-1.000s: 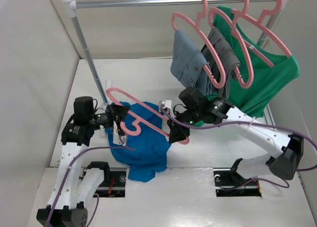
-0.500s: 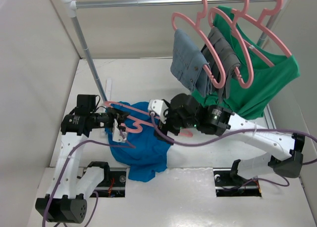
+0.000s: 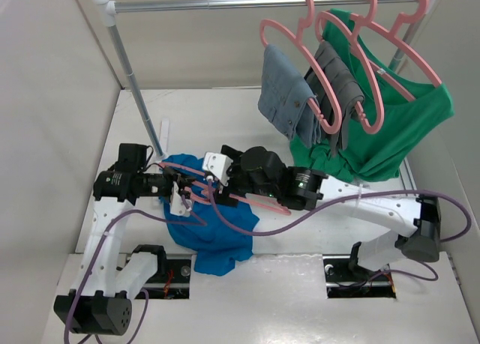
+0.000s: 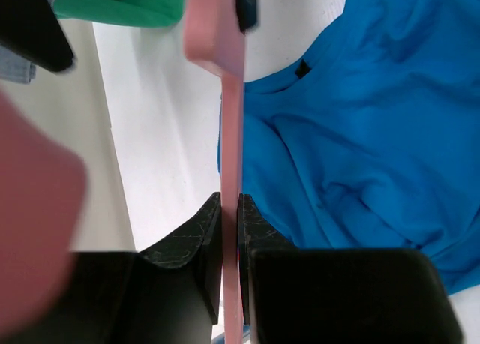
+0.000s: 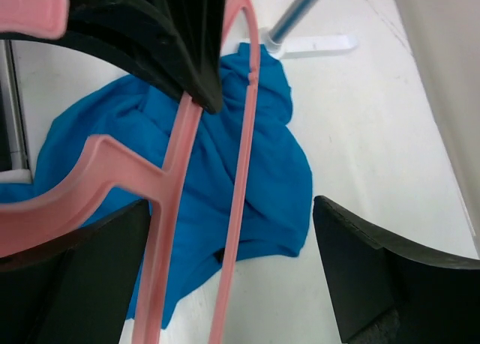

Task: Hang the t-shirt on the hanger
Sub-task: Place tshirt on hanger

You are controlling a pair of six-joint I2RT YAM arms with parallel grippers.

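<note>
Left gripper (image 4: 230,209) clamped on pink hanger (image 3: 225,194) above blue t-shirt (image 3: 217,235), near-left corner of bench (image 3: 225,112). Right gripper (image 5: 232,239) spread wide, straddling hanger. Risk: hanger pivots in the single pinch and bunches the cloth.

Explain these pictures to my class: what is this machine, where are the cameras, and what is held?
Two robot arms are bolted to a white table. One picture looks down from above; the other two come from a camera on each wrist. A blue t-shirt lies crumpled on the table. The left arm's fingers are clamped on a pink hanger over it. The right arm's fingers stand wide open, the hanger between them, ungripped. Behind, a rail carries other clothes.
</note>
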